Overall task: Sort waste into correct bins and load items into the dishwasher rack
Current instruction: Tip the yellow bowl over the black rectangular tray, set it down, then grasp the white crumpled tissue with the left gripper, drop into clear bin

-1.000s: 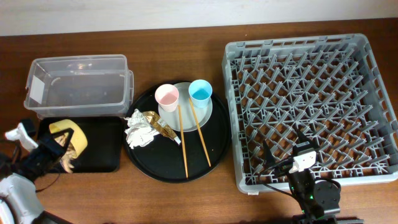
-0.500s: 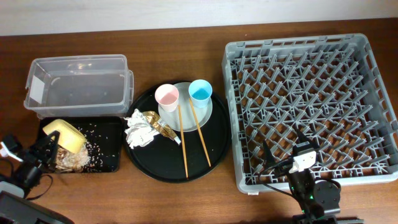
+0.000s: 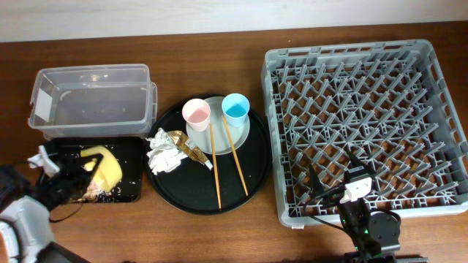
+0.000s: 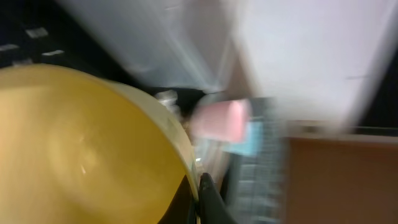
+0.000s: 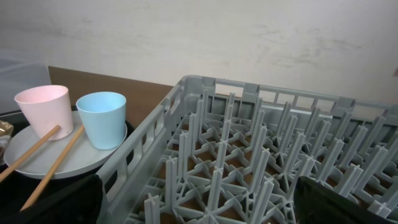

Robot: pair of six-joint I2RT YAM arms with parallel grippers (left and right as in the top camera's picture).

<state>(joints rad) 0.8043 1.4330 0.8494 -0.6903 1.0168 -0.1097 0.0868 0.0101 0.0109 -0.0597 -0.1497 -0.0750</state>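
Big grey dishwasher rack (image 3: 365, 124) fills the desk's right side, and the right tool (image 3: 335, 175) hangs over its near edge, fingers spread wide. In the middle, the round black tray (image 3: 252, 179) carries the plate (image 3: 241, 131), with the chopsticks (image 3: 216, 175) lying across it in front of the pink cup (image 3: 196, 113) and blue cup (image 3: 235, 107). The napkin (image 3: 162, 155) and wrapper (image 3: 186, 146) crowd its left. Far left, in front of the clear tub (image 3: 91, 102), the left tool (image 3: 77, 177) pinches the tilted yellow bowl (image 3: 102, 166) over the shallow black tray (image 3: 130, 157), where rice (image 3: 121, 188) is scattered.

Left pincer (image 3: 77, 172) clamped, right pincer (image 3: 336, 174) agape.

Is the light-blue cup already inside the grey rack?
No, the light-blue cup stands on the plate beside the pink cup, outside the rack.
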